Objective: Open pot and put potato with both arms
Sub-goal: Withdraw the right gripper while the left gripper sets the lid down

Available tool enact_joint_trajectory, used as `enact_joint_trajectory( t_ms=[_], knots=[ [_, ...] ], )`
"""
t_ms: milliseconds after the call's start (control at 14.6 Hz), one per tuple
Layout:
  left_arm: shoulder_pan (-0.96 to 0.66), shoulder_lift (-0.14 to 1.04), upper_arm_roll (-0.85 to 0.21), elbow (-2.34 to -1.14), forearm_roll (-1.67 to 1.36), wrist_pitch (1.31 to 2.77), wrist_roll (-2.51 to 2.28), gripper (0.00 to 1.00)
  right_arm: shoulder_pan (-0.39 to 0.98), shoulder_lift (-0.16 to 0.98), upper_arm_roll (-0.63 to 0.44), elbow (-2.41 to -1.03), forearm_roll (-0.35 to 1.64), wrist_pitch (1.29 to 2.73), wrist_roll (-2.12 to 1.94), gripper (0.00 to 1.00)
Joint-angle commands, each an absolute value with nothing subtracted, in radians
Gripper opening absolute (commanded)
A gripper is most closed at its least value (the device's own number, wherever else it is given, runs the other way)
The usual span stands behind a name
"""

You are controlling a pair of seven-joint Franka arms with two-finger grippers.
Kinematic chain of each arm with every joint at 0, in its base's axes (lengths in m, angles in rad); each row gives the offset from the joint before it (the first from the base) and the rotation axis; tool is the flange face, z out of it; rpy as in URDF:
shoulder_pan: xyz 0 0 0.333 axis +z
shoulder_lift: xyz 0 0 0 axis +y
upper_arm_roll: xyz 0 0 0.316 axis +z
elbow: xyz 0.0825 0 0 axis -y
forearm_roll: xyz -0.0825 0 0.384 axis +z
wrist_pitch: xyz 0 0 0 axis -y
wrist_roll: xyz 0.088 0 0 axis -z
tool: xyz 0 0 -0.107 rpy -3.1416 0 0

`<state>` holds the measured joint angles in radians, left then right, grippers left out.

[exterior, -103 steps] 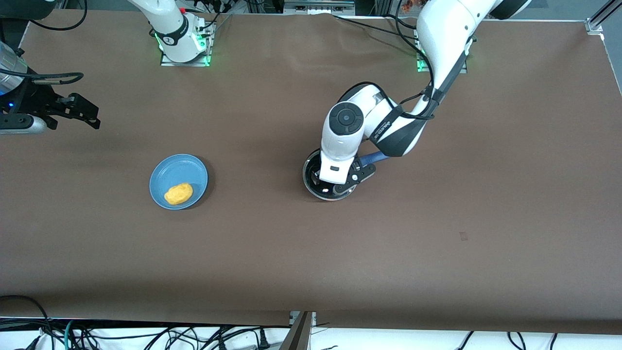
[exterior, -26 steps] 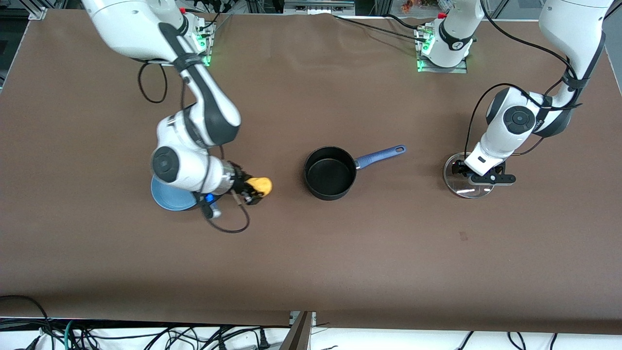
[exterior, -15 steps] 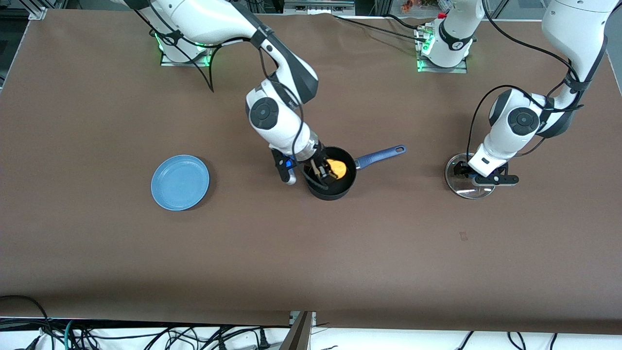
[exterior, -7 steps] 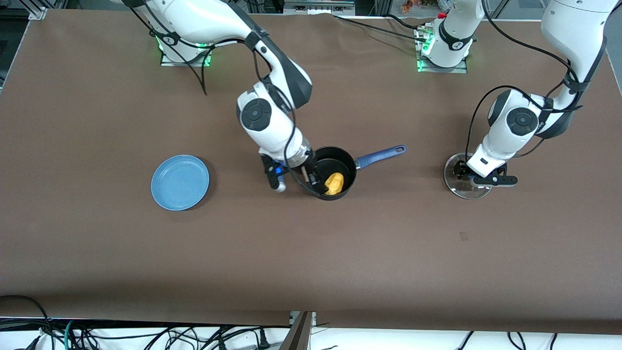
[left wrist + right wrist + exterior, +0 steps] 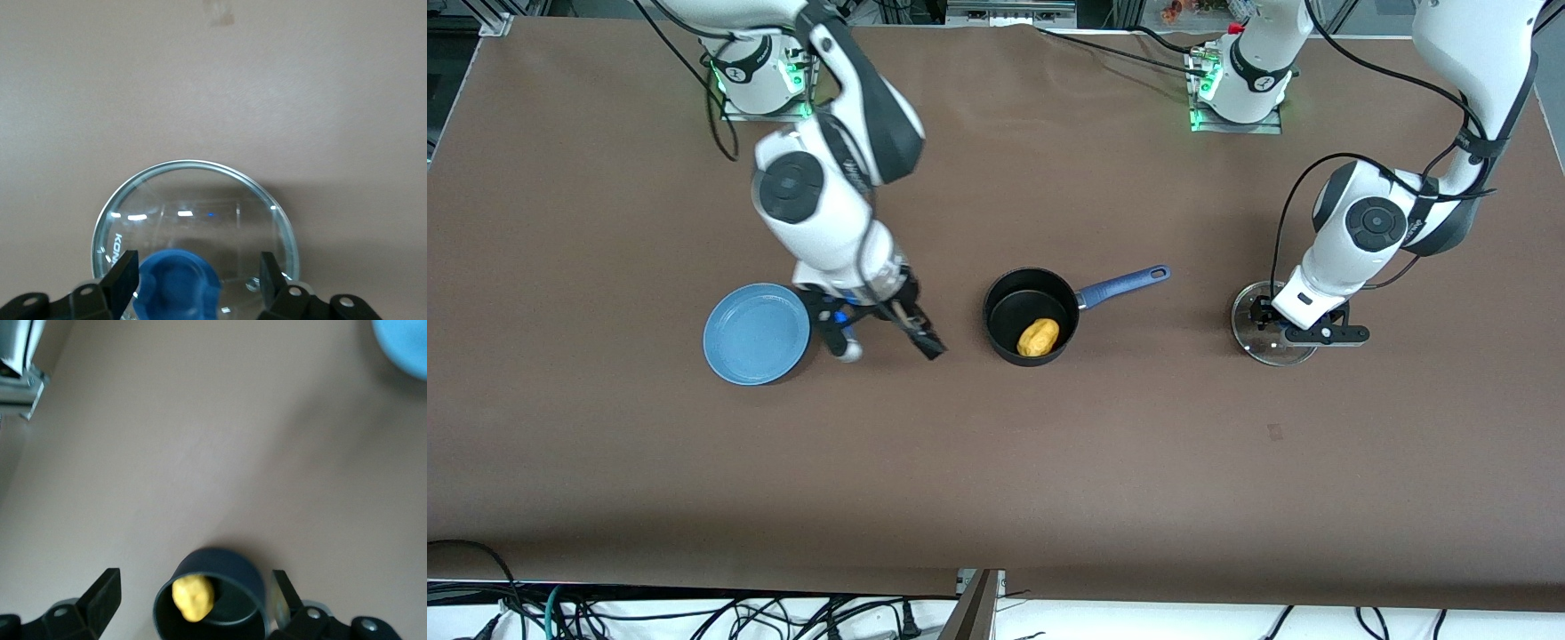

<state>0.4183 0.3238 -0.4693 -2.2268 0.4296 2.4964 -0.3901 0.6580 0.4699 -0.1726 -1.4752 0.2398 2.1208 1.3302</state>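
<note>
**Potato in open pot; lid at left claw**

The potato (image 5: 1039, 337) is seen lying inside the uncovered pot (image 5: 1031, 315), beside the empty right claw (image 5: 921, 342). That claw is held wide apart above the tabletop (image 5: 1049, 480), between the pot and the plate (image 5: 755, 333). The left claw (image 5: 195, 277) is positioned over the glass lid (image 5: 1263, 324), toward the left arm's end; its fingers (image 5: 122, 283) are spread on either side of the blue knob (image 5: 177, 283) without visibly gripping it.
</note>
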Motion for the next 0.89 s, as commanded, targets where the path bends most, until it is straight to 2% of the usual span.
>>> enact_joint_trajectory(
  t_ms=[0, 206, 550, 687, 824],
  knots=[
    [0.431, 0.299, -0.518, -2.134, 0.347, 2.344, -0.336, 0.8, 0.663, 0.332, -0.228, -1.577, 0.238, 2.035, 1.193, 1.0],
    [0.431, 0.279, -0.52, -2.045, 0.261, 2.229, -0.247, 0.8, 0.663, 0.241, -0.319, -1.578, 0.239, 1.852, 0.981, 1.0],
    [0.43, 0.23, -0.525, -1.907, 0.169, 2.042, -0.195, 0.8, 0.664, 0.15, -0.471, -1.58, 0.233, 1.645, 0.599, 1.0],
    [0.428, 0.204, -0.526, -1.841, 0.141, 1.94, -0.173, 0.8, 0.661, 0.118, -0.514, -1.586, 0.224, 1.586, 0.459, 1.0],
    [0.419, 0.184, -0.529, -1.74, 0.138, 1.803, -0.167, 0.8, 0.585, 0.103, -0.508, -1.583, 0.203, 1.533, 0.318, 1.0]
  ],
)
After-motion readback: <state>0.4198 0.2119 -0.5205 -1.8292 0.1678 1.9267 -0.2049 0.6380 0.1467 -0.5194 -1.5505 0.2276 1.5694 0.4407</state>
